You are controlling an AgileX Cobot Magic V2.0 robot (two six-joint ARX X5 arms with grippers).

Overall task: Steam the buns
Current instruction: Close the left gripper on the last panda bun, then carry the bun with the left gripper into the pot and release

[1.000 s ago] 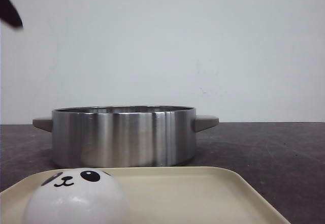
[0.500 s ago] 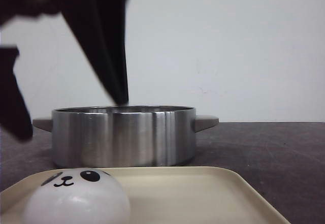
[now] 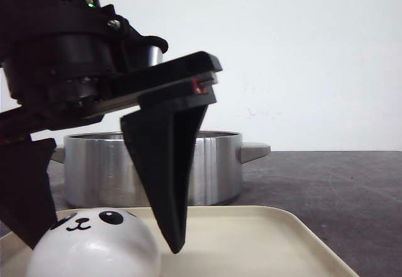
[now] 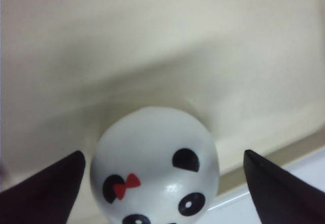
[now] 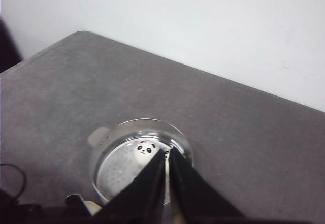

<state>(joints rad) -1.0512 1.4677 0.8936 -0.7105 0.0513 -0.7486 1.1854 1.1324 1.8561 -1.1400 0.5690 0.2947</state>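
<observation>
Left claw is wide apart, with one dark finger on each side of a panda bun. Neither finger touches the bun. The bun sits on a cream tray near the front of the gray counter. In the left wrist view the same bun shows a small red bow by one eye.

Right claw is high up over the pot. Its two fingers are pressed together and hold nothing. Two buns are already in the pot, lying on the steamer plate with the holes. From the front, the shiny pot stands just behind the tray.

What could go wrong? The bun is round and smooth. If the claw squeezes too high up, the bun could pop out and roll off the tray. If it squeezes too hard, the soft bun might get squished. The pot wall is high, so a low carry could bump the bun on the rim.

Some things are hard to see. The left arm covers much of the front view, so that side of the pot and tray is hidden. The bun is cut off at the lower edge of both views that show it. Any other buns, apart from the two in the pot, are not in view.
</observation>
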